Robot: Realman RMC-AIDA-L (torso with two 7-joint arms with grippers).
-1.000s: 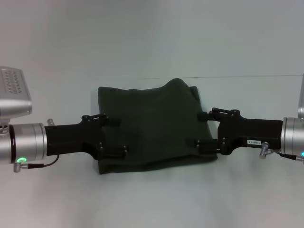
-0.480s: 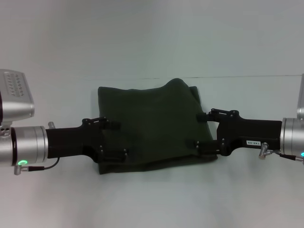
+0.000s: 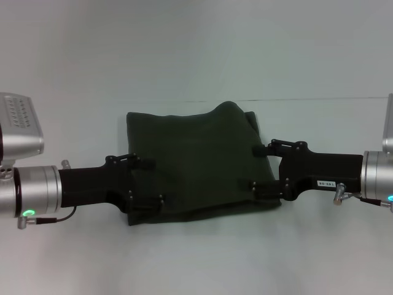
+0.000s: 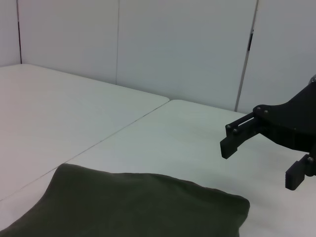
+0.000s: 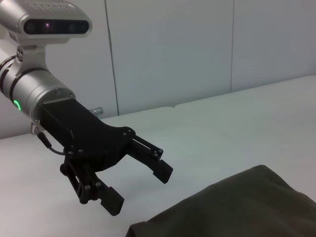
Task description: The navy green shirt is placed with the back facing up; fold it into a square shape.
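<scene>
The navy green shirt (image 3: pixel 196 161) lies folded into a rough square at the middle of the white table, plain side up, with its far right corner bulging. My left gripper (image 3: pixel 154 180) is open over the shirt's left edge, holding nothing. At the shirt's right edge my right gripper (image 3: pixel 256 167) is also open and holding nothing. The left wrist view shows the shirt (image 4: pixel 123 207) with the right gripper (image 4: pixel 260 164) beyond it. In the right wrist view the left gripper (image 5: pixel 138 189) hangs open beside the shirt (image 5: pixel 237 207).
The white table (image 3: pixel 196 258) extends all around the shirt, with a seam line (image 3: pixel 319 98) across it behind the cloth. Pale wall panels (image 4: pixel 187 44) stand beyond the table. No other objects show.
My left gripper has barely moved. The right gripper has barely moved either. The shirt has not moved.
</scene>
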